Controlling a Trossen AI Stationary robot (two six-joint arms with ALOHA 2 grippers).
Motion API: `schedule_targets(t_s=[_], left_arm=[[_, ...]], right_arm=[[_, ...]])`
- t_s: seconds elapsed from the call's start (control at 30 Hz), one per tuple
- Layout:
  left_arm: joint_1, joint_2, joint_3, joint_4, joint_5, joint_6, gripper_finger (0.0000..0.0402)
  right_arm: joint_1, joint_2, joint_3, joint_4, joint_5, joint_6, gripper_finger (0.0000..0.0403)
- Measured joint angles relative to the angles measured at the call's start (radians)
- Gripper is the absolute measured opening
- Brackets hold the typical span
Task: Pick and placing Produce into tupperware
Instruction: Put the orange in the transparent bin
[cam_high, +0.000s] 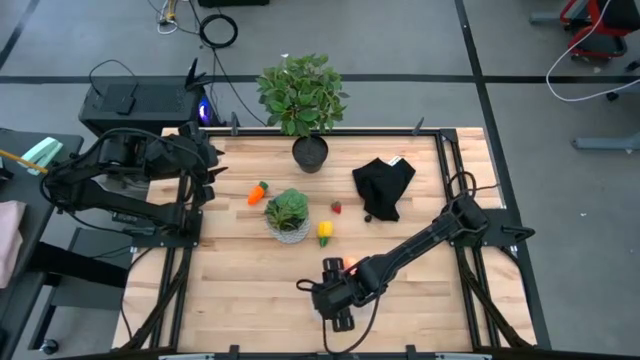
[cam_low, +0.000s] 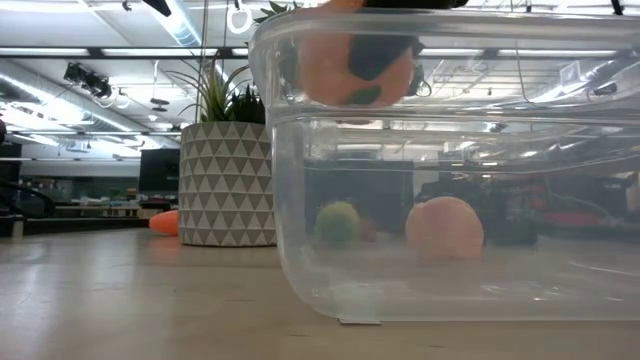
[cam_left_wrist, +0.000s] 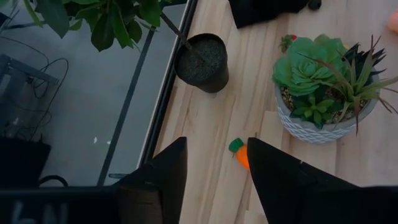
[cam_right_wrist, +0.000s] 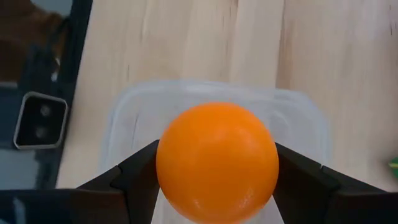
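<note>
My right gripper (cam_high: 336, 292) hangs near the table's near edge, shut on the orange ball (cam_right_wrist: 216, 155), straight above the clear tupperware (cam_right_wrist: 127, 112). The low view shows the ball (cam_low: 352, 62) at the tupperware's (cam_low: 300, 250) rim height. A peach-coloured piece (cam_low: 445, 228) shows through the clear wall; whether it lies inside or behind, I cannot tell. The carrot (cam_high: 259, 192), strawberry (cam_high: 337, 207) and yellow piece (cam_high: 325, 232) lie on the table around the white pot. My left gripper (cam_left_wrist: 214, 171) waits open at the table's left, with the carrot (cam_left_wrist: 239, 154) lying beyond its fingers. My right gripper pinches the orange ball between its two fingers (cam_right_wrist: 142, 177), one on each side at the ball's widest part (cam_right_wrist: 168, 168). The fingers point down from above. The ball is lifted clear, over the tupperware's open top.
The succulent in its white pot (cam_high: 288, 216) stands mid-table. The black pot with the tall plant (cam_high: 310, 152) sits at the far edge, and the black cloth (cam_high: 385, 186) lies to its right. Bare wood stretches along the near left and near right.
</note>
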Motion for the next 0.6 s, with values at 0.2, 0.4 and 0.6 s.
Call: schedule_targets(t_s=[0.2, 0.4, 0.6], left_arm=[[0.000, 0.000, 0.000, 0.000, 0.000, 0.004, 0.0176], [0.000, 0.000, 0.000, 0.000, 0.000, 0.004, 0.0176], [0.000, 0.000, 0.000, -0.001, 0.000, 0.004, 0.0174]], right_arm=[[0.001, -0.003, 0.001, -0.036, 0.049, -0.073, 0.0264], [0.002, 0.004, 0.001, -0.029, 0.039, -0.124, 0.0263], [0.004, 0.015, 0.000, -0.014, 0.031, -0.150, 0.0266]])
